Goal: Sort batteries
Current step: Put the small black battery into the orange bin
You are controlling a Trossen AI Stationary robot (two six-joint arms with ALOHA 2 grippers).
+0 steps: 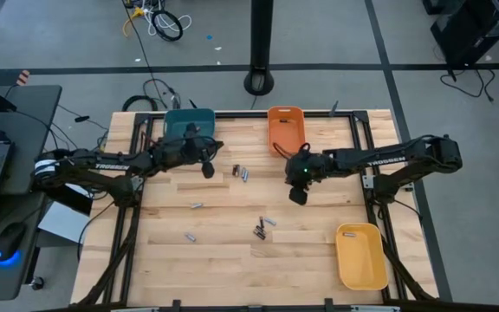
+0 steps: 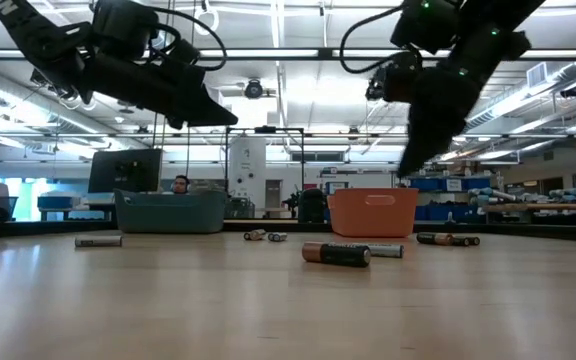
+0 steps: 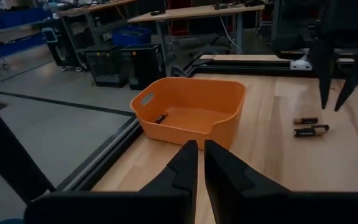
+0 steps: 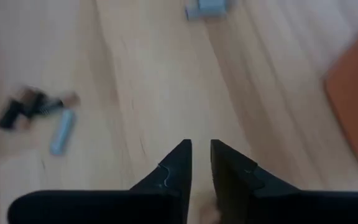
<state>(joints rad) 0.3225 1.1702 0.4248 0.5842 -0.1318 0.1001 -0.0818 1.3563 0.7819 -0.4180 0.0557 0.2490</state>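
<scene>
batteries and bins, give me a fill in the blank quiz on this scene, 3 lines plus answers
1. The bin nearest the left gripper is coloured ____.
2. The orange bin already holds one ____.
3. The yellow bin sits on the same side of the table as the ____ arm.
4. Loose batteries lie on the wooden ____.

Missing words: teal; battery; right; table

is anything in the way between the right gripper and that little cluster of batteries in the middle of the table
Nothing visible. The right gripper hangs above bare wood, holding nothing, and the cluster of batteries lies nearer the front edge with only open tabletop between them. The left gripper is off to the other side.
</scene>
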